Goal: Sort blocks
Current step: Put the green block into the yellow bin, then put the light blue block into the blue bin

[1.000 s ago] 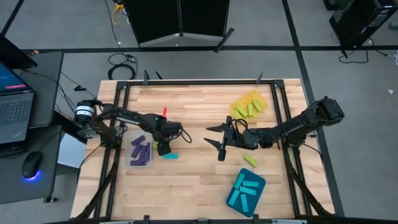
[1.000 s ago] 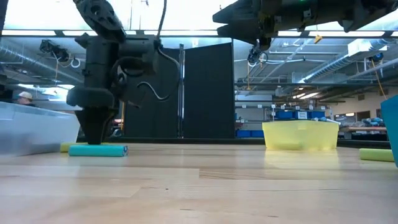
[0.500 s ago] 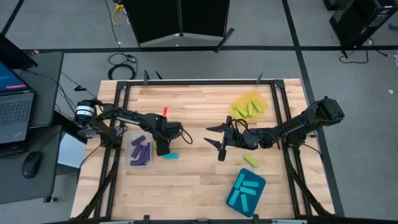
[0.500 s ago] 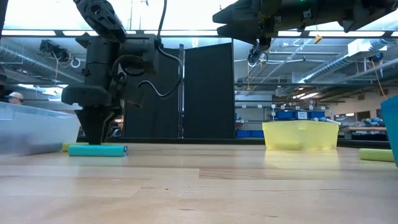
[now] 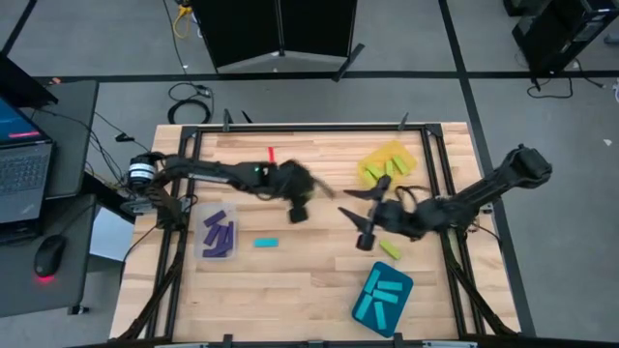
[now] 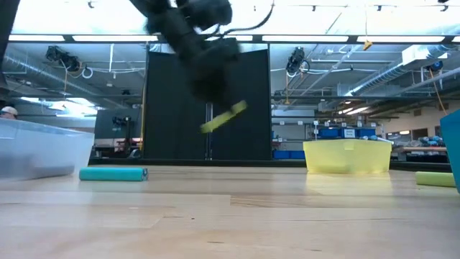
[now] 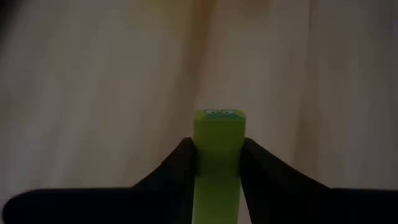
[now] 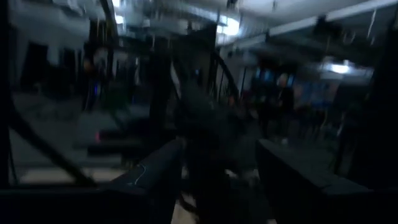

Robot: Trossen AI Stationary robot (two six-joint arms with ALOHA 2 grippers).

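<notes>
Between the left gripper's (image 7: 217,163) fingers (image 7: 176,168), a yellow-green block (image 7: 218,155) clamped (lifted above the table (image 6: 230,216)), long axis running forward past the fingertips, tilted, right gripper (image 5: 362,215) spread, holding nothing.

Wood surface (image 5: 309,280): clear tray (image 5: 219,234), yellow tray (image 5: 388,162), teal tray (image 5: 381,298), loose cyan block (image 5: 266,243), yellow-green block (image 5: 390,249).

Counted one clear tray (image 5: 215,253), one yellow tray (image 5: 404,153), one teal tray (image 5: 363,311), two arms (image 5: 213,174), about four purple blocks (image 5: 218,232), about five cyan blocks (image 5: 266,243) and about five yellow-green blocks (image 5: 389,249).
</notes>
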